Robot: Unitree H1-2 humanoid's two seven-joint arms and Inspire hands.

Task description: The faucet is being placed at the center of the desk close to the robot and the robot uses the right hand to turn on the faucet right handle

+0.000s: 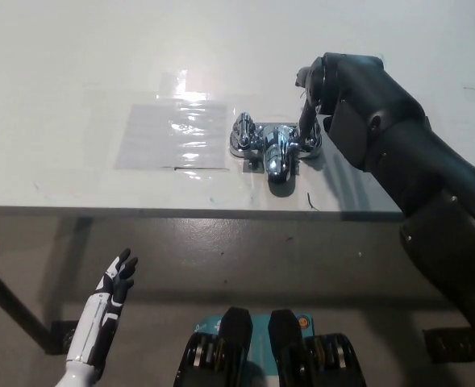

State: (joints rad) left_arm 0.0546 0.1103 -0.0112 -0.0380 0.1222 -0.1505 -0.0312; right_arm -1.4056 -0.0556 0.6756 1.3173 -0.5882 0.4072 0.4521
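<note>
Reaching over the surface [60,81], the right hand [312,95] touches the right handle [308,143] of the faucet [276,151] (its grip cannot be told); the left hand [118,278] hangs spread.

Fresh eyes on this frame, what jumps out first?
The shiny chrome two-handled faucet sits near the front edge of the white desk, with the black right robot hand reaching down at its right handle; whether it grips is unclear. A glossy clear plastic sheet lies flat just left of the faucet. The white left robot hand rests open at lower left, below the desk edge.
</note>
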